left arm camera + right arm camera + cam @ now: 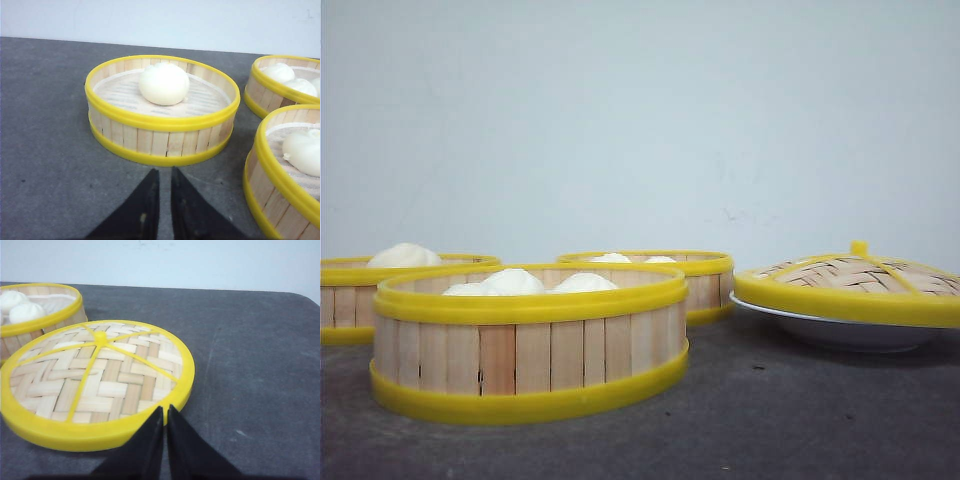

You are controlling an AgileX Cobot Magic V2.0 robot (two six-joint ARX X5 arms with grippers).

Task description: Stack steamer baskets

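Three steamer baskets with pale slat walls and yellow rims stand apart on the dark table. The left basket [360, 300] [160, 142] holds one white bun. The nearest, middle basket [530, 345] [280, 195] and the one behind it [705, 285] [265, 92] [45, 317] hold several buns. My left gripper [165, 172] hovers just short of the one-bun basket's wall, fingers nearly together with nothing between them. My right gripper [164, 410] is shut, its tips at the edge of the woven lid [95, 380]. Neither gripper shows in the front view.
The domed woven lid with a yellow rim [850, 285] rests on a white plate [850, 335] at the right. Bare dark table [260, 365] lies right of the lid; a pale wall stands behind.
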